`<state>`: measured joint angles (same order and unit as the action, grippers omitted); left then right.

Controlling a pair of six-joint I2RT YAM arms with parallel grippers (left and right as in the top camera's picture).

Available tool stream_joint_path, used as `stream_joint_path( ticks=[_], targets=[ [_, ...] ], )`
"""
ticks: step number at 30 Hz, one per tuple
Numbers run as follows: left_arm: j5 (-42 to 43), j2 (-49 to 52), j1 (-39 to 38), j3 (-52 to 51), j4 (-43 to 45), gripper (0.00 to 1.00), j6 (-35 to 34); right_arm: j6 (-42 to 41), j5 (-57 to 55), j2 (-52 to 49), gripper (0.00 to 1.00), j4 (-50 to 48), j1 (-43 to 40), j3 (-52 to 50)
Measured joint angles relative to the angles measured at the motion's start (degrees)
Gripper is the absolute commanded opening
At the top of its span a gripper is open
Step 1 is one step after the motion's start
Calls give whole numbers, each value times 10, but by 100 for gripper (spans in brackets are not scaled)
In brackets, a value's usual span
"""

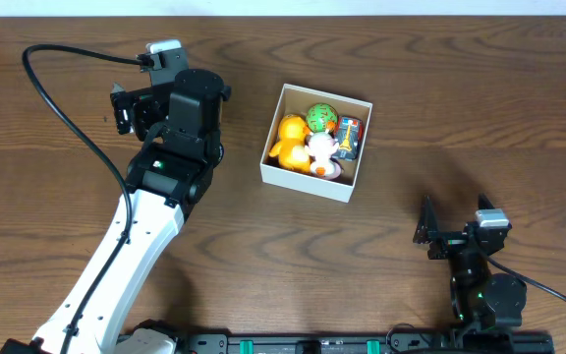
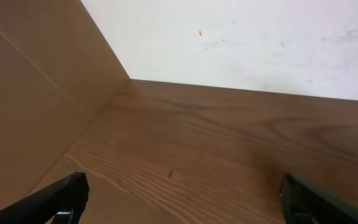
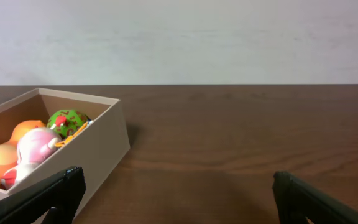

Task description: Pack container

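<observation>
The container (image 1: pixel 301 180), a square white box with a brown inside, sits at the table's middle back. It holds an orange toy (image 1: pixel 289 138), a green ball (image 1: pixel 321 119), a white and pink toy (image 1: pixel 322 149) and a small blue and red can (image 1: pixel 349 136). My left gripper (image 1: pixel 128 108) is open and empty, well left of the box; its view shows only bare table between the fingers (image 2: pixel 182 199). My right gripper (image 1: pixel 448 234) is open and empty at the front right. Its fingers (image 3: pixel 179 196) point at the table beside the box's wall (image 3: pixel 101 146).
A black cable (image 1: pixel 62 98) loops from the left arm over the table's left side. A light wall (image 3: pixel 179 37) runs behind the table's far edge. A brown side panel (image 2: pixel 30 93) stands to the left in the left wrist view.
</observation>
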<state>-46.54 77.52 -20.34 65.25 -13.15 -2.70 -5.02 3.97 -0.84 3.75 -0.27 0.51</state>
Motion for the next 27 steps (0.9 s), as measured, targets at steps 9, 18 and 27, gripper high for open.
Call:
stream_joint_path(
  ticks=[9,18,27],
  targets=[
    [0,0,0,0,0,98,0,0,0,0,99,0,0,0],
    [0,-1,0,0,-5,98,0,0,0,0,99,0,0,0],
    [2,-166,0,-1,-111,98,0,0,-2,0,99,0,0,0]
  ],
)
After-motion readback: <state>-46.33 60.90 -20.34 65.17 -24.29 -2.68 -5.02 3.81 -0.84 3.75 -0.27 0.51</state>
